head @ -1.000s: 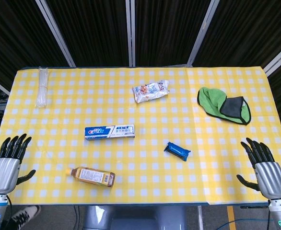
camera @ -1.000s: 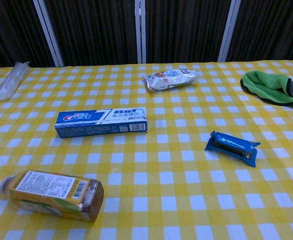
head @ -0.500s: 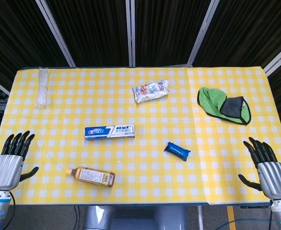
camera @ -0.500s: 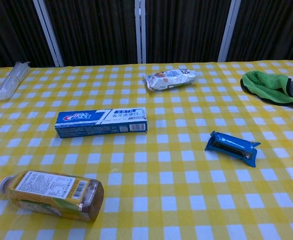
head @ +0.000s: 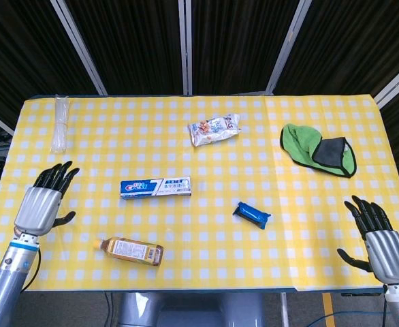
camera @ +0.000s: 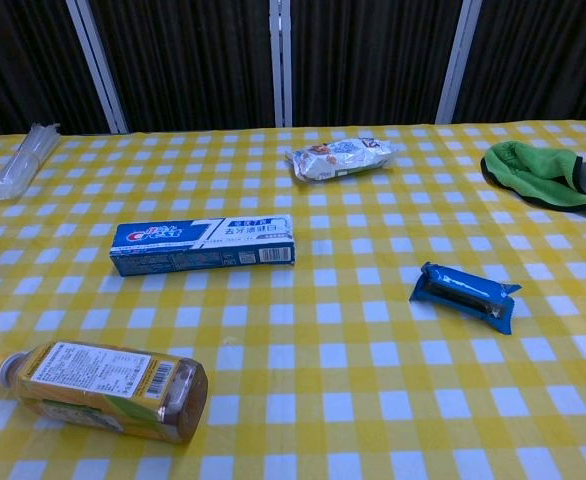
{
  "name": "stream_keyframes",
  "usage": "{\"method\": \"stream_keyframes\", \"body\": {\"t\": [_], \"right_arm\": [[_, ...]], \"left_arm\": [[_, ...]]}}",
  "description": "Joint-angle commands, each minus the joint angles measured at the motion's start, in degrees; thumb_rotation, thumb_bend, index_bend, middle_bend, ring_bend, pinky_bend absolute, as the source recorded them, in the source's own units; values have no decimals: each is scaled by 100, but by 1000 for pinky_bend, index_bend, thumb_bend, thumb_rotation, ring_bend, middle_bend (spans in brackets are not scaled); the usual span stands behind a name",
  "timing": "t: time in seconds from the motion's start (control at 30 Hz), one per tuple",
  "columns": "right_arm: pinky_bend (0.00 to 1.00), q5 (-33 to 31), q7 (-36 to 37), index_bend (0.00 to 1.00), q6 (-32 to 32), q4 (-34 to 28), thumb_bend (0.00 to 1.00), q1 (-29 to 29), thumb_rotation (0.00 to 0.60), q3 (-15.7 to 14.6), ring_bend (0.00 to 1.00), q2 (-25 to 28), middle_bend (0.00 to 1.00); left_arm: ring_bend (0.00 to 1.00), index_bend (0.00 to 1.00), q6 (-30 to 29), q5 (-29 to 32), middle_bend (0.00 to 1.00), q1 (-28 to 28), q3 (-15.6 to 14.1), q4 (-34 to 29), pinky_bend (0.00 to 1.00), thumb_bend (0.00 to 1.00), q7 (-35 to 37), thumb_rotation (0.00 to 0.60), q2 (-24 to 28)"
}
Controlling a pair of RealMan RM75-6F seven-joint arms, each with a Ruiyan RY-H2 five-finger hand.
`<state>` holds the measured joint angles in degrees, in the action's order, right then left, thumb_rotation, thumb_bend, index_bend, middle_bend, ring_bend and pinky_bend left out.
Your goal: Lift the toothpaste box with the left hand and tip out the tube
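The blue and white toothpaste box [head: 155,186] lies flat on the yellow checked cloth, long side left to right; the chest view shows the toothpaste box [camera: 202,243] closed, so no tube is visible. My left hand [head: 44,201] hovers over the cloth's left part, well left of the box, open with fingers spread and empty. My right hand [head: 376,235] stays at the near right edge, open and empty. Neither hand appears in the chest view.
A lying drink bottle [head: 129,251] sits near the front, below the box. A blue snack pack [head: 252,214] lies right of centre, a white snack bag [head: 214,129] further back, a green and black cloth [head: 320,150] back right, a clear plastic bundle [head: 60,122] back left.
My left hand has left the near left corner and moved forward and rightward over the cloth, closer to the box. The right hand and all objects stayed put.
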<state>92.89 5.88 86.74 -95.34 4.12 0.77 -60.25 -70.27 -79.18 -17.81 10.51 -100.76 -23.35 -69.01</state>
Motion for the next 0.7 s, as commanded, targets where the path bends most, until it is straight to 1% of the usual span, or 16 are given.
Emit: {"method": "stream_keyframes", "body": {"t": [0.03,0.13,0.17,0.27,0.33,0.47,0.57,0.7], "right_arm": [[0,14,83,0,19,3,80,2,600,6,0,26,0],[0,-2,175,0,22,21,80,5,600,16,0,48,0],[0,-18,227,0,7,30,80,10,600,19,0,61,0],[0,-50,357,0,-23,44,80,25,600,29,0,90,0],[0,-43,469,0,-19,66,79,35,600,38,0,111,0],[0,-59,590,0,-33,104,80,51,600,52,0,131,0],[0,-105,721,0,-59,138,80,61,600,66,0,151,0],[0,-120,825,0,-47,152,79,61,600,80,0,175,0]], "left_arm": [[71,106,586,734,0,-538,368,-123,140,188,-517,600,-65],[91,119,887,1205,2,-826,498,-115,160,188,-771,600,-186],[92,122,1047,1460,4,-982,545,-69,161,189,-903,600,-269],[107,143,1324,1947,26,-1303,575,105,180,194,-1262,600,-465],[118,156,1477,2321,41,-1548,555,260,194,196,-1567,600,-656],[128,171,1674,2817,55,-1863,476,516,205,203,-1929,600,-984],[130,173,1707,3300,57,-2135,392,786,208,204,-2254,600,-1335],[129,174,1697,3747,57,-2361,357,1017,207,205,-2414,600,-1659]]}}
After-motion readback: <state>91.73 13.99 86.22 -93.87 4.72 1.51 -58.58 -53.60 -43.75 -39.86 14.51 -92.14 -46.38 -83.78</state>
